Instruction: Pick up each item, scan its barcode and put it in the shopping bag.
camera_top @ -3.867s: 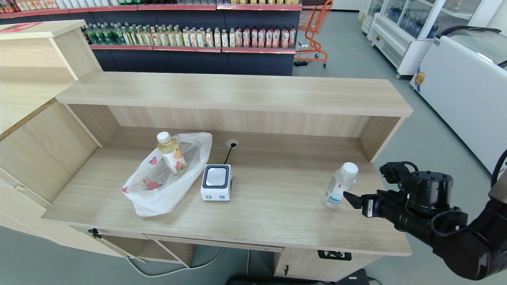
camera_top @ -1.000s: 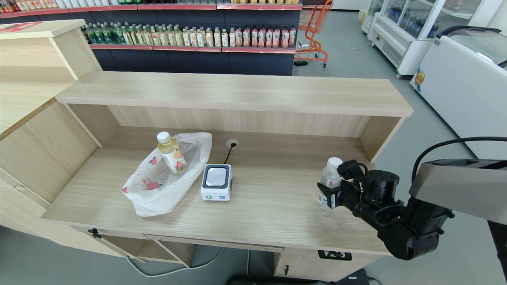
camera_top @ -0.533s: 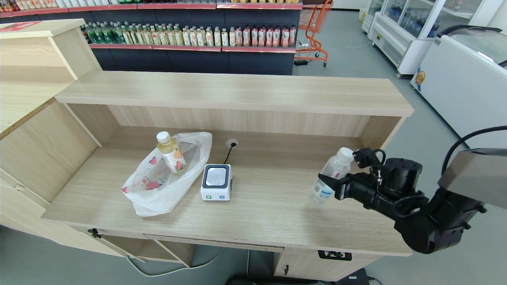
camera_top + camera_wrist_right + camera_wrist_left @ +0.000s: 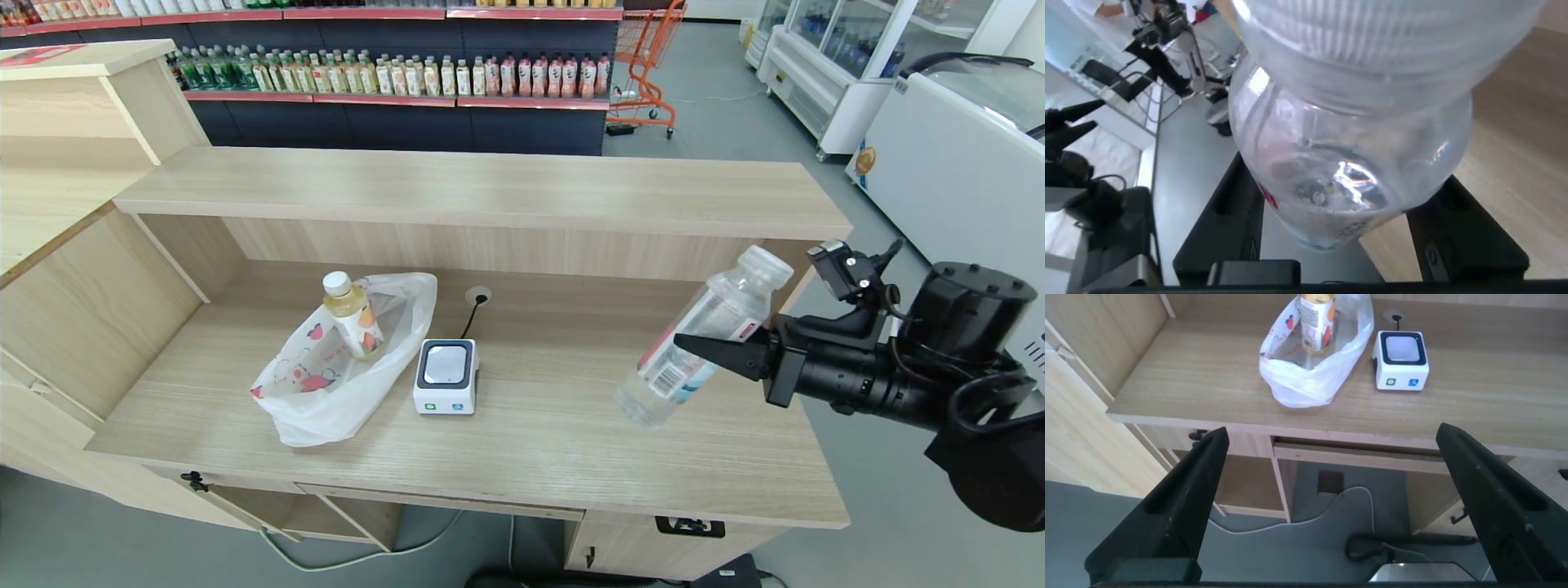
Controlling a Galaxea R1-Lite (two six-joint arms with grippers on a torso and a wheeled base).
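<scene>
My right gripper [image 4: 722, 347] is shut on a clear water bottle [image 4: 704, 332] with a white cap, held tilted in the air above the right part of the counter, cap up and to the right. Close up, the water bottle [image 4: 1351, 147] sits between my right gripper's dark fingers [image 4: 1466, 237]. A white shopping bag [image 4: 343, 359] lies at the counter's left with a yellow drink bottle [image 4: 353, 317] standing in it. The white scanner [image 4: 446, 376] stands just right of the bag. My left gripper [image 4: 1339, 498] hangs open off the counter's front edge, above the floor.
The counter [image 4: 531, 441] has a raised back shelf [image 4: 482, 192] and side walls. A cable runs from the scanner to a hole [image 4: 478, 295] behind it. Bare wood lies between scanner and bottle. From the left wrist, the bag [image 4: 1310, 363] and scanner [image 4: 1403, 359] lie ahead.
My right gripper closed on the water bottle, lifted it off the counter and tilted it. The bottle now hangs higher than half a second ago.
</scene>
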